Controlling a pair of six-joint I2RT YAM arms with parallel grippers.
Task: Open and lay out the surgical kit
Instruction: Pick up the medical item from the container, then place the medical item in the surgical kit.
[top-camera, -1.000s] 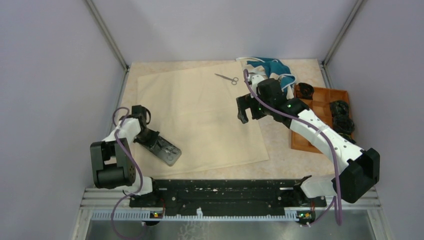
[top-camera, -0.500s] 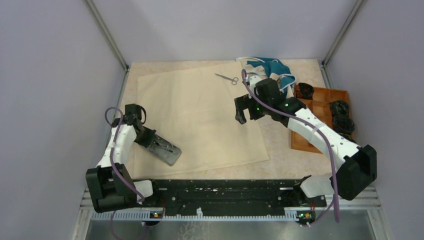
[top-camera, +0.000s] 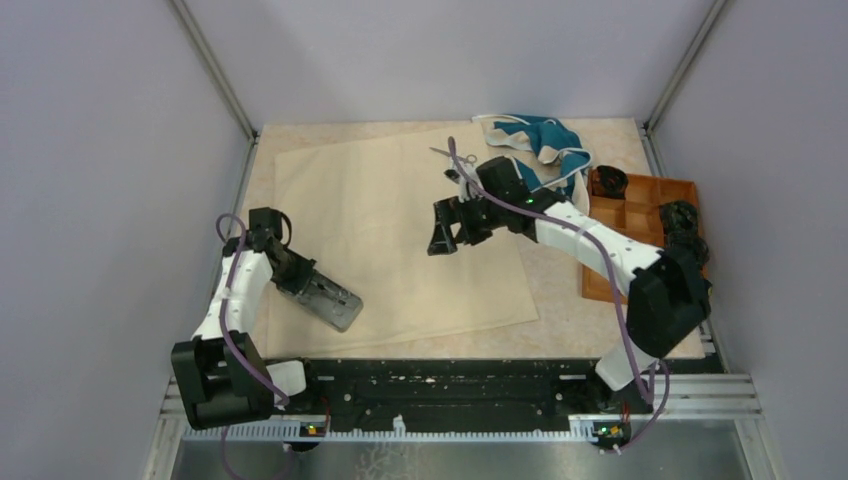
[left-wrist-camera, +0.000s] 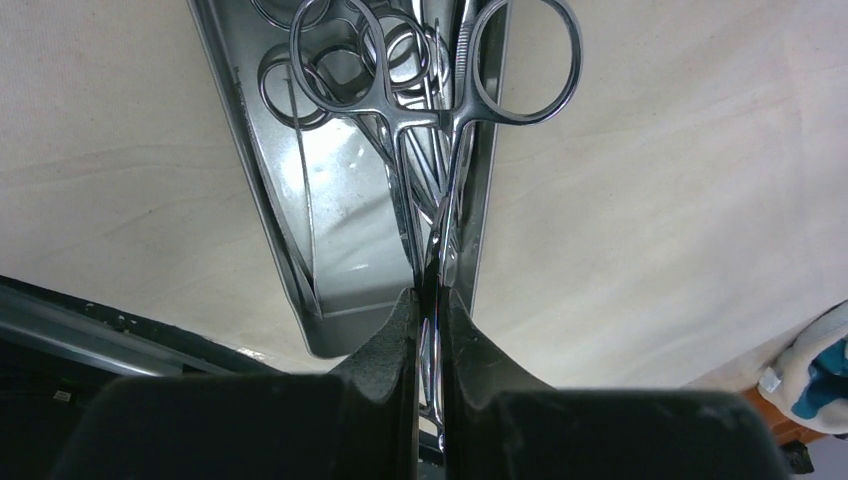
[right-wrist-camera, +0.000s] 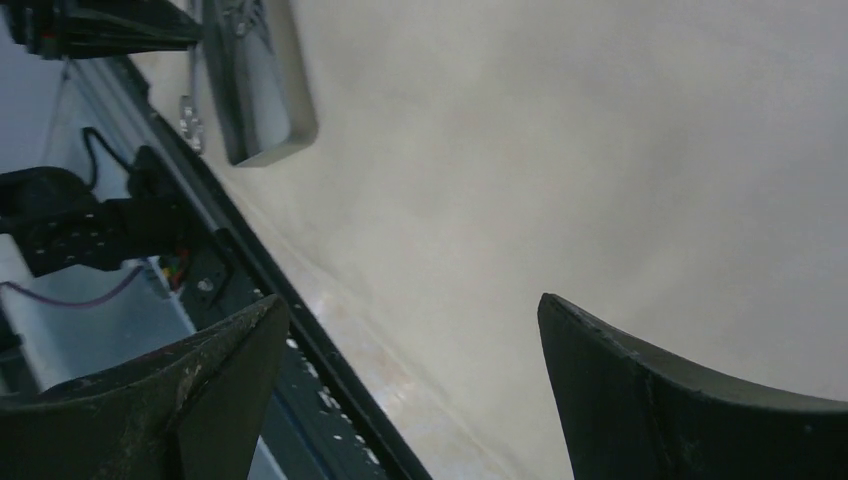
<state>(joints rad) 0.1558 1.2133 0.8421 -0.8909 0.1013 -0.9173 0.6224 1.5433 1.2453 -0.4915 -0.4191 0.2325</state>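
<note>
Forceps in left end effector, rings outward, along tray.

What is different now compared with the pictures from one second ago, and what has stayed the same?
The right arm swung left, carrying the open right gripper further over the pale sheet. The left arm dropped its elbow towards the near edge; the left gripper stayed shut on the forceps at the steel tray. Tray, cloth and far scissors did not move.
</note>
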